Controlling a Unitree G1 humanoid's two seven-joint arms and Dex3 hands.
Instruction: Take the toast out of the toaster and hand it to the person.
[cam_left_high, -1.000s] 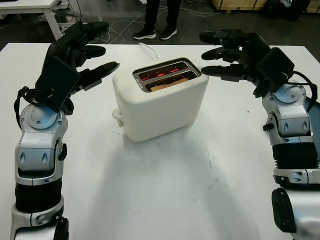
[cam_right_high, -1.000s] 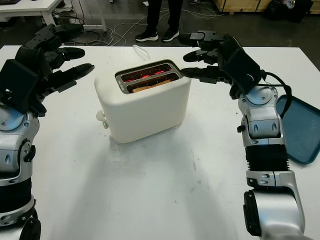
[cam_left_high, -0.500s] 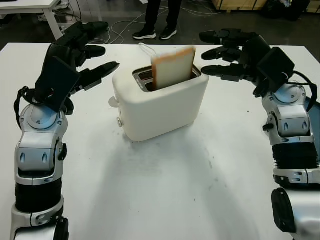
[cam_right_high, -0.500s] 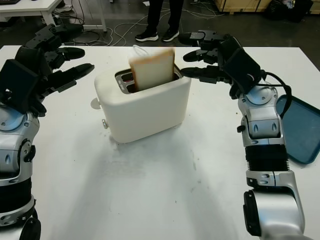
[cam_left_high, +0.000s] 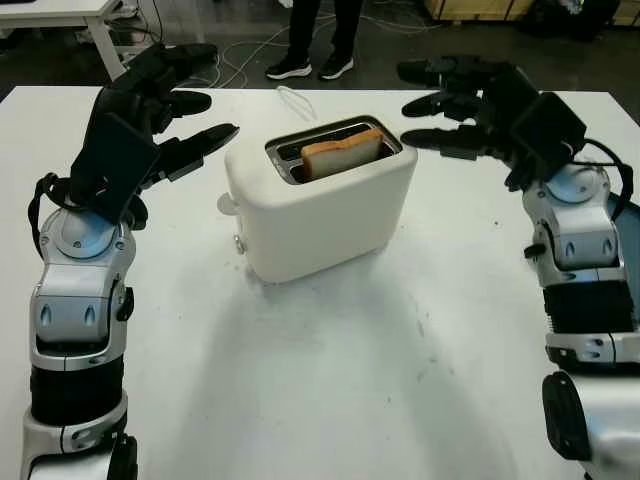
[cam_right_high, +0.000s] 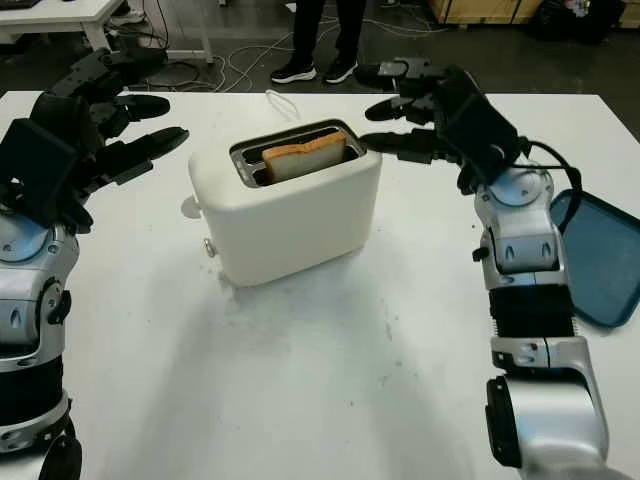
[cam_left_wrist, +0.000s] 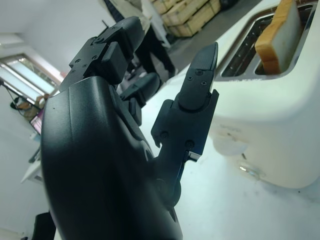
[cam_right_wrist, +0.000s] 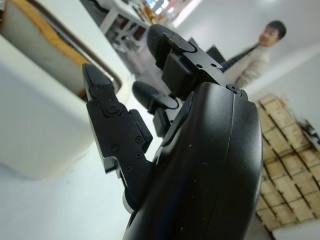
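**Toast seated in the near slot, both hands held open beside the toaster**

A white table (cam_left_high: 330, 400) is spread beneath both arms. A cream toaster (cam_left_high: 325, 215) is stood on it between the two hands, close to the fingertips of each. The left hand (cam_left_high: 165, 110) is held open, nothing gripped, raised above the table with its fingers (cam_left_wrist: 200, 65) pointed at the toaster's lever end. The right hand (cam_left_high: 465, 105) is likewise held open and empty, raised at the toaster's opposite end, its fingertips just beside the upper corner of the casing. A blue tray (cam_right_high: 600, 260) is lain on the table on the outer side of the right forearm. A slice of toast (cam_left_high: 342, 153) is seated in the slot nearer the robot, its crust raised a little above the rim, between the two hands and touched by neither. Beyond the table's far edge, past both hands, a person's legs and shoes (cam_left_high: 310, 65) are seen on the floor.
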